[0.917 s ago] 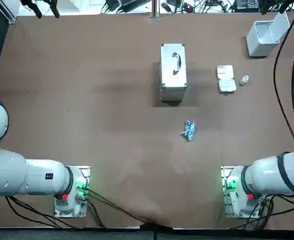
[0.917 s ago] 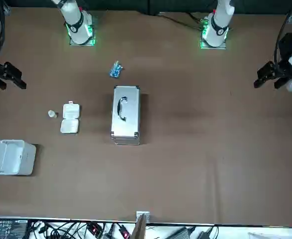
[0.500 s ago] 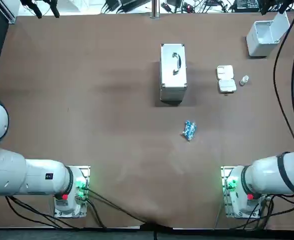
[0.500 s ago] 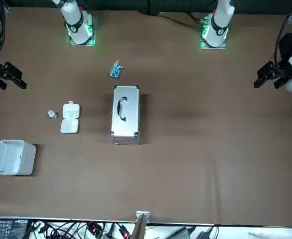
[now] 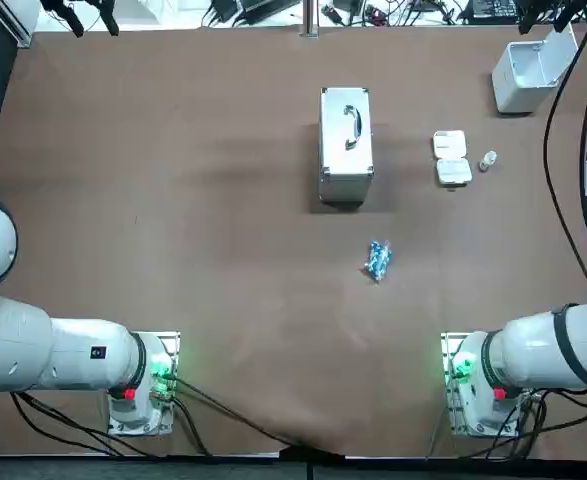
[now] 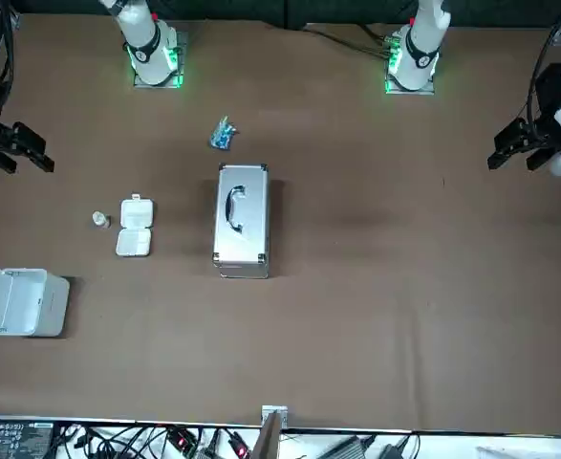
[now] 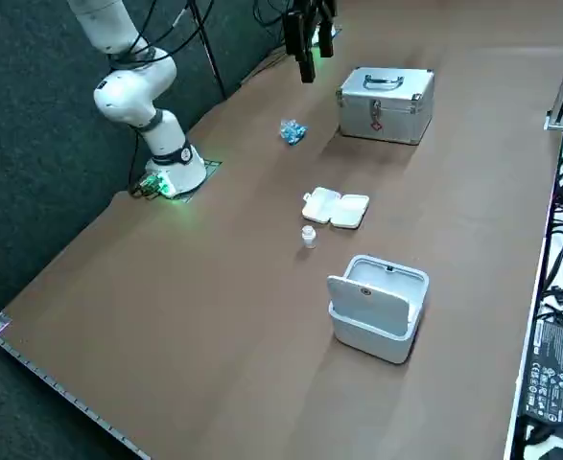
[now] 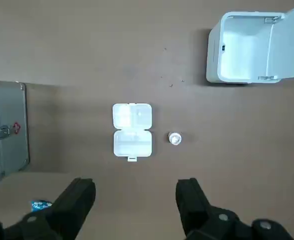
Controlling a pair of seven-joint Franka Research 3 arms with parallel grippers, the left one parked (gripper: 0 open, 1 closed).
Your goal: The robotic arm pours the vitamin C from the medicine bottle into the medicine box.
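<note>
Brown tabletop [image 5: 173,200]: items undisturbed since the prior frames. Sole change: the right arm's black two-finger hand [image 8: 135,189] has edged slightly inward, high over the robot's right margin, fingers spread wide and holding nothing, so approach has barely begun. Beyond it, the white hinged medicine box [image 8: 132,131] lies open, long axis running away from the robot. The small white medicine bottle [image 8: 175,139] stands upright just beside its right, axis vertical, mouth upward.
</note>
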